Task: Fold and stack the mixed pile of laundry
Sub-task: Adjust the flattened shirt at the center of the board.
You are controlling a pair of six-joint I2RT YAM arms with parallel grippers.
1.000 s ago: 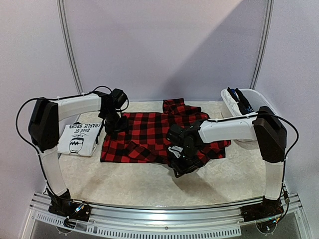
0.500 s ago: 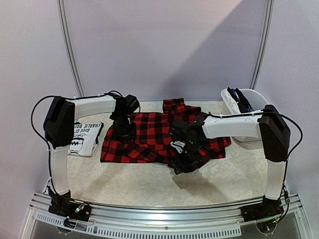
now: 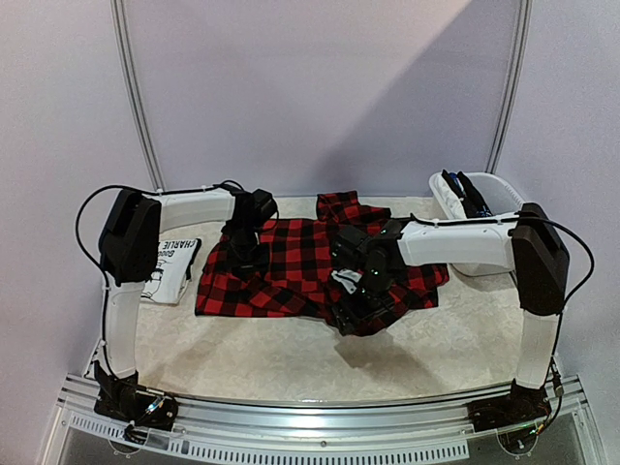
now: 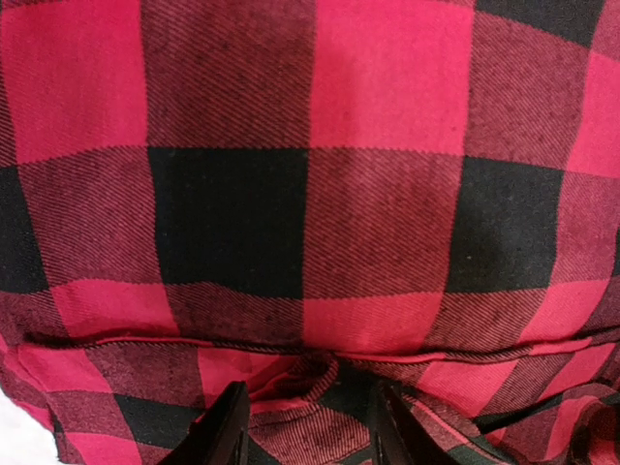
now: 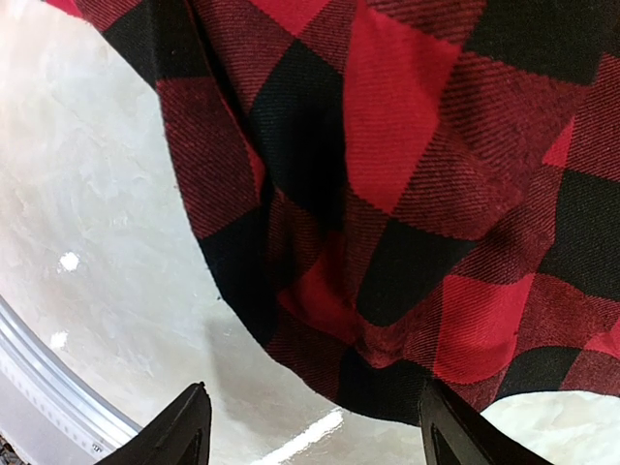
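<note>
A red-black plaid garment (image 3: pixel 291 262) lies spread across the middle of the table and fills the left wrist view (image 4: pixel 310 145). My left gripper (image 3: pixel 247 260) presses down on its left part. The jaws (image 4: pixel 310 431) stand partly open with a puckered ridge of plaid between the fingertips. My right gripper (image 3: pixel 363 295) hovers over the garment's front right edge, wide open (image 5: pixel 320 436) and holding nothing. The plaid hem (image 5: pixel 407 145) lies just beyond its fingertips on the table. A folded white T-shirt (image 3: pixel 165 271) with black print lies at the left.
A white plastic tub (image 3: pixel 480 218) at the back right holds dark and blue garments (image 3: pixel 463 194). The beige table top (image 3: pixel 291 358) shows in front of the plaid. A metal rail (image 3: pixel 320 412) runs along the near edge.
My left arm has shifted slightly right and down onto the plaid, its jaws narrowing. My right gripper has opened wider and drawn back slightly from the plaid edge.
</note>
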